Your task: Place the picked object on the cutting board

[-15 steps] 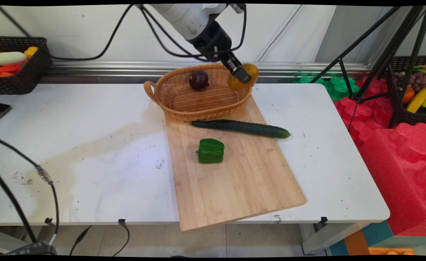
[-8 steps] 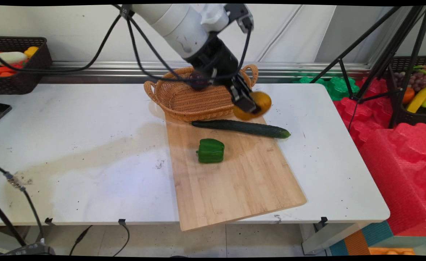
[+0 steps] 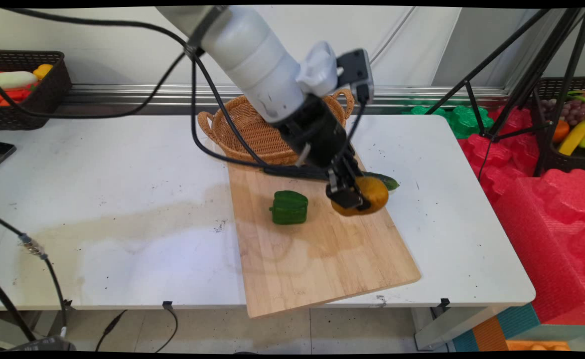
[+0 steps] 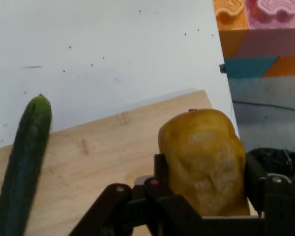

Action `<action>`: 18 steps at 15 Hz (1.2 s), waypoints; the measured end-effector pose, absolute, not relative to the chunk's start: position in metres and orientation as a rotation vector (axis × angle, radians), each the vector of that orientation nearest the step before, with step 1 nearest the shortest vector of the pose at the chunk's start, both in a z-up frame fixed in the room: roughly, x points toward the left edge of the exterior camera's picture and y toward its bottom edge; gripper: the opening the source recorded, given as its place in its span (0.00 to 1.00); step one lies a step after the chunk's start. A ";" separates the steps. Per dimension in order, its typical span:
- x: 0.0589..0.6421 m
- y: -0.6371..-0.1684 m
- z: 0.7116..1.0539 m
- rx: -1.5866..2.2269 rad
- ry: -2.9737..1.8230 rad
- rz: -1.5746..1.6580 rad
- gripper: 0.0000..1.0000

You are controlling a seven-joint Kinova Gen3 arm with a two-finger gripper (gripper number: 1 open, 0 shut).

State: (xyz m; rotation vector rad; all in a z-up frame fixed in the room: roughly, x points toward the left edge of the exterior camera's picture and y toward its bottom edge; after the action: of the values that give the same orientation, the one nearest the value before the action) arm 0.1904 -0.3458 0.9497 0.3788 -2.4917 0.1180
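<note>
1. Since the earlier main-view pictures, the black two-finger gripper [image 3: 353,198] has travelled from above the oval woven wicker basket [image 3: 252,130] toward the near side. It now hangs well above the pale bamboo cutting board [image 3: 322,249].
2. Main view: the gripper is clamped on a rounded yellow-orange vegetable [image 3: 369,194] (likely a toy pepper), carried just beside the tip of the long dark green cucumber [image 3: 387,180]. A blocky green bell pepper [image 3: 289,207] sits on the board to its left, apart from it. The held piece does not touch the board. The white bench [image 3: 123,199] carries board and basket.
3. Hand view: the fingers [image 4: 160,169] press the yellow vegetable [image 4: 204,162] from both sides. Board [image 4: 108,147] lies beyond it, with the cucumber [image 4: 22,157] at the left.
4. No readable writing or brand mark shows in either view.
</note>
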 end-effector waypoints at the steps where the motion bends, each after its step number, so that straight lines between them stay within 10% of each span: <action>1: 0.186 -0.346 0.943 0.378 -2.508 0.118 0.00; 18: 0.147 -0.371 0.836 0.446 -2.684 0.173 0.00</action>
State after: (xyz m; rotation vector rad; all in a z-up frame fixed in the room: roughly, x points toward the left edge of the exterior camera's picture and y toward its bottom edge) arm 0.1466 -0.3705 0.8356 0.4462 -2.6838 0.1727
